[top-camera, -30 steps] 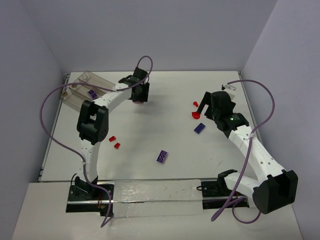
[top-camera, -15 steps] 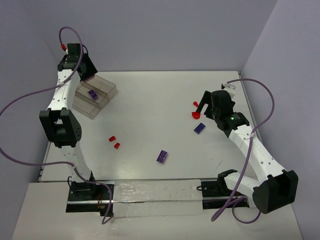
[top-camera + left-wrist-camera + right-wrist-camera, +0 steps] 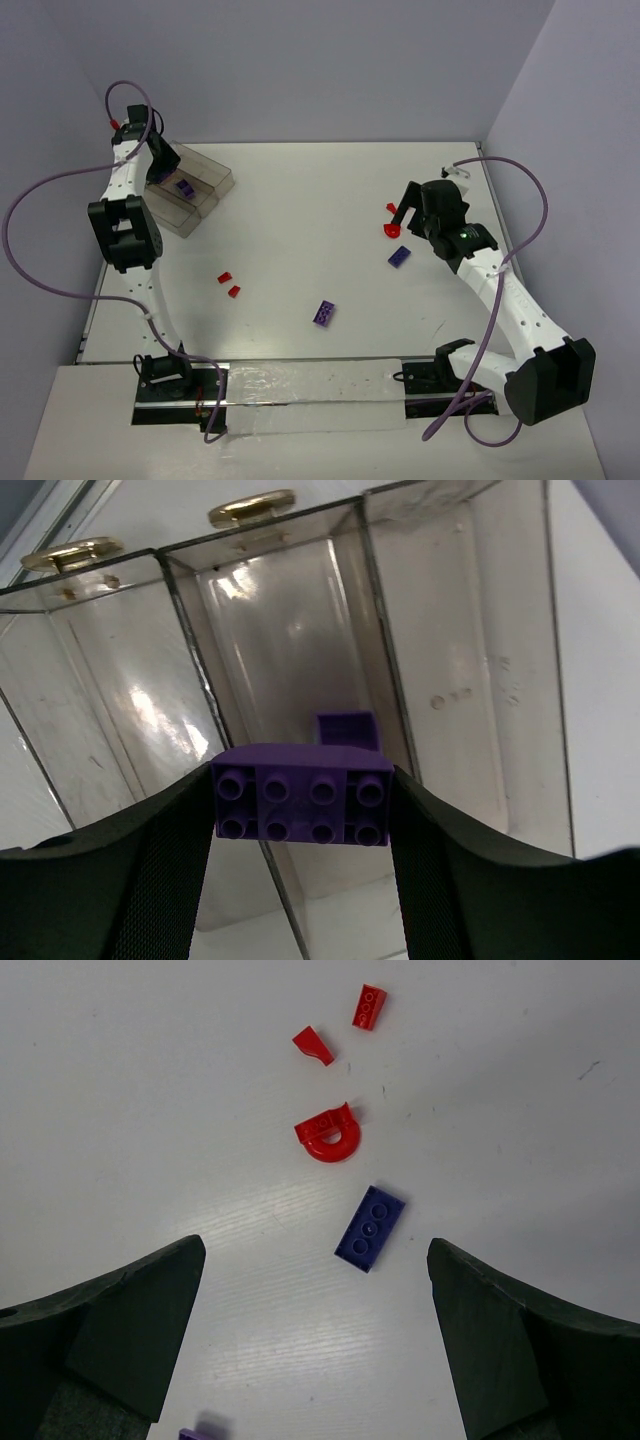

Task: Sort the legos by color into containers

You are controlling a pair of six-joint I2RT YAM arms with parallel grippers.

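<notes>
The clear brownish tray (image 3: 218, 182) stands at the far left, with one purple brick (image 3: 185, 186) in a compartment. My left gripper (image 3: 163, 163) is over the tray, shut on a purple studded brick (image 3: 302, 805). Below it the wrist view shows the dividers (image 3: 190, 650) and the brick lying inside (image 3: 347, 730). My right gripper (image 3: 406, 212) is open and empty above a dark purple plate (image 3: 370, 1228), a rounded red piece (image 3: 330, 1135) and two small red pieces (image 3: 313, 1045) (image 3: 368, 1006). On the table lie two more red pieces (image 3: 229, 284) and a purple brick (image 3: 324, 313).
The tray sits close to the table's left edge and back wall. Purple cables loop off both arms. A taped strip (image 3: 300, 385) runs along the near edge between the arm bases.
My left arm swung from the back middle of the table to the far-left tray with the purple brick, then came down over the compartments. The right arm has not moved.
</notes>
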